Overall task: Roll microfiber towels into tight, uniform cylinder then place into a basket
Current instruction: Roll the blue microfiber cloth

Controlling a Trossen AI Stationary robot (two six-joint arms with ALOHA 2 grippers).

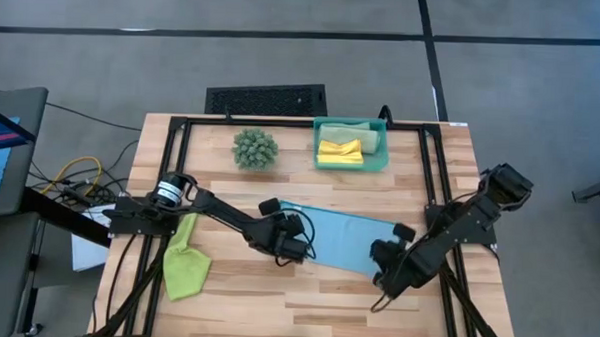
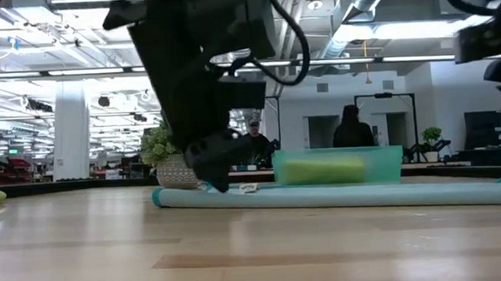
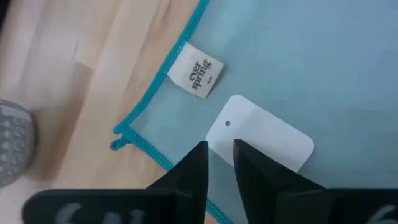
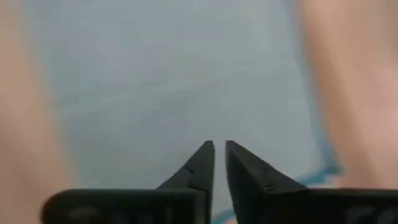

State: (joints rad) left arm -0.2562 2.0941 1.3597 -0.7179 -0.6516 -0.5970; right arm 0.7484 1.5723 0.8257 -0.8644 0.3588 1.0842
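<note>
Both grippers sit low over the light blue towel, which lies spread flat across the middle of the wooden table. From above, the left gripper is at the towel's left edge and the right gripper is at its right end. A lime green towel lies crumpled near the table's left side, under the left arm. At the far edge stands the teal basket, holding a yellow towel with a sage green towel behind it. A spiky plant ball rests just left of the basket, and a black grille lies on the floor beyond the table.

At table height, the blue towel shows as a thin flat strip, with the left gripper down at its left end. Behind it the basket shows a pale green shape through its wall. A person stands in the room far behind.

Left wrist: the fingers stand a narrow gap apart, nothing between them, over a white hang tag near the towel's corner; a fabric label sits at the hem.

Right wrist: the fingers are almost together, holding nothing, just above the blue cloth.
</note>
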